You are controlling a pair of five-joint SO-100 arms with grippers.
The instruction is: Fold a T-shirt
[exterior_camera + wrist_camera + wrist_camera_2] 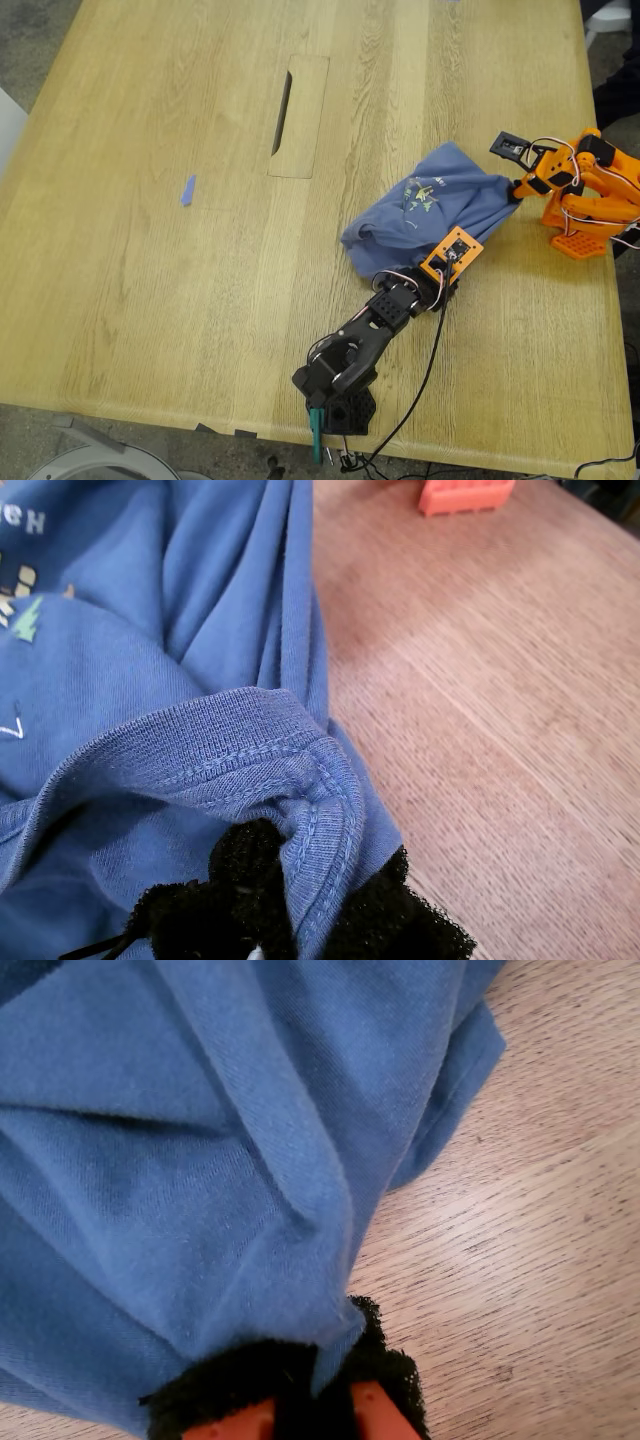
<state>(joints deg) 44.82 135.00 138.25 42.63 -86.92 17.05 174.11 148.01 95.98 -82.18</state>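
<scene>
The T-shirt (440, 205) lies bunched on the right half of the table (150, 250) in the exterior view, stretched between your two arms rather than spread flat. My first gripper (300, 920) — on the black arm at the near edge — is clamped on the ribbed collar (250, 750), with the stitched band pinched between its padded jaws. My second gripper (315, 1400), on the orange arm at the far right, is closed on a gathered fold of plain fabric with a hem edge hanging beside it.

Your main risk is that both holds are narrow pinches on thick, bunched cloth. If you pull the arms apart too hard, the collar may slide out of the first pads, and the second grip looks like it has only a thin tongue of fabric. The shirt is also crumpled, so any fold made now would likely trap creases and leave the printed chest (425, 195) skewed. Lift unevenly and the loose bulk could drag across the wood — or catch on the first arm's wiring (430, 350).
</scene>
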